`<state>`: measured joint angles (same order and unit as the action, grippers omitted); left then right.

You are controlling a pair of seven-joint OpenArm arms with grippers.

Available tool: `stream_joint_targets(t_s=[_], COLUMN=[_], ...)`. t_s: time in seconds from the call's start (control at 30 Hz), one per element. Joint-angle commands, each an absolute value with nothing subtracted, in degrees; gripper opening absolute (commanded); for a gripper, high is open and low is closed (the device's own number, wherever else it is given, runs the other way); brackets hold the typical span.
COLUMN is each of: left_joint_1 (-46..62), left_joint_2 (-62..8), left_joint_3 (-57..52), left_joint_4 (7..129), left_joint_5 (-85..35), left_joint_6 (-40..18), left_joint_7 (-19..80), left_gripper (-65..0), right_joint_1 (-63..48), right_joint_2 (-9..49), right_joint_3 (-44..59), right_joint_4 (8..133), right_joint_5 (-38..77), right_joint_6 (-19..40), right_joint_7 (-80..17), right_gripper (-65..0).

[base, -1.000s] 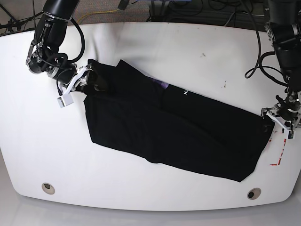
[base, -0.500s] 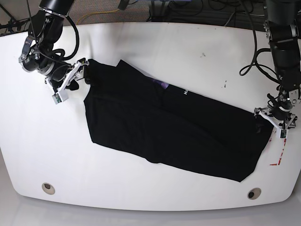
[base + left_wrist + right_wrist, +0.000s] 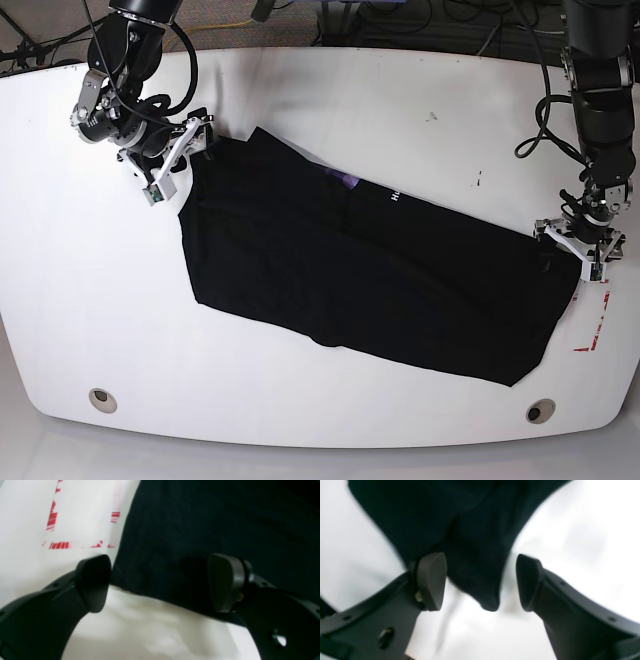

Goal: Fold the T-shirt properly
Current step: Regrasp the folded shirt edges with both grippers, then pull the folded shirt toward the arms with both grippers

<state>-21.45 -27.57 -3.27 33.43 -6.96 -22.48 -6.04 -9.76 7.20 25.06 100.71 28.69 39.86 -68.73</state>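
Shirt: I see the T-shirt (image 3: 370, 280) lying flat on the white table (image 3: 320, 100). It is a long black strip that runs from the far corner on the camera's left down to the near corner on the camera's right.

Long way: its long line goes slanted across the table, with one arm at each end.

My right pincer: the right gripper (image 3: 480, 582) is at the far end. Its two black fingers (image 3: 431, 581) stand apart, and a tip of the cloth sits between them. I think it is not pinched yet.

My left pincer: the left gripper (image 3: 160, 582) is at the other end, by the red marks (image 3: 56, 517). Its fingers (image 3: 93, 582) are wide apart. One is over bare table and one is over the cloth, so the shirt's edge runs between them.

Which arm is nearer: both are right at the cloth, one per end.

Next move, my guess: I would close both pincers on the two ends, then move both ends at once across the shirt, keeping them apart.

Watch out: the cloth is soft, so a thin pinch could slip.
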Motion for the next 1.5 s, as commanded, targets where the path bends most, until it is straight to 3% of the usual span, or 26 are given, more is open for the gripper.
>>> stream_joint_targets(t_s=[0.0, 0.17, 0.23, 0.33, 0.43, 0.57, 0.83, 1.03, 1.2, 1.47], left_joint_1=[-22.99, -22.99, -22.99, -22.99, -22.99, -22.64, -20.79, -15.16, -4.0, 11.38], left_joint_2=[-28.97, -28.79, -28.79, -28.62, -28.62, -28.53, -28.79, -28.97, -28.44, -18.77], left_joint_3=[-3.56, -3.56, -3.56, -3.47, -3.56, -3.56, -4.0, -4.53, -12.35, -26.15], left_joint_4=[34.07, 34.07, 34.07, 34.07, 34.07, 34.07, 34.33, 36.0, 49.89, 74.68], left_joint_5=[-7.25, -7.25, -7.08, -3.91, 0.31, 2.24, 1.98, 1.8, 1.8, 2.33], left_joint_6=[-22.02, -22.02, -22.02, -22.2, -22.2, -22.37, -22.55, -22.55, -24.66, -36.79], left_joint_7=[-7.16, -7.16, -7.16, -7.08, -7.08, -7.08, -6.9, -6.64, 0.92, 14.99], left_gripper=[-8.3, -8.9, -13.3, -27.2, -44.3, -56.9, -64.6, -65.0, -63.9, -59.4], right_joint_1=[-9.36, -9.45, -9.54, -9.54, -9.54, -10.15, -10.51, -12.26, -13.67, -16.31], right_joint_2=[7.16, 6.9, 6.9, 6.9, 6.9, 6.99, 7.78, 11.65, 14.81, 17.89], right_joint_3=[23.87, 19.91, 19.56, 19.38, 19.38, 19.38, 19.65, 19.65, 20.88, 23.43], right_joint_4=[101.49, 99.38, 98.51, 97.98, 98.24, 98.51, 100.44, 103.52, 103.34, 103.52], right_joint_5=[28.09, 25.71, 25.71, 25.63, 25.63, 25.71, 25.54, 25.71, 25.71, 25.8], right_joint_6=[40.0, 40.0, 40.0, 40.0, 40.0, 40.0, 40.0, 40.0, 40.0, 40.0], right_joint_7=[-66.51, -64.92, -64.31, -63.69, -63.69, -63.69, -63.96, -64.04, -64.13, -64.13], right_gripper=[-28.2, -43.6, -50.4, -64.0, -65.0, -65.0, -65.0, -65.0, -65.0, -65.0])
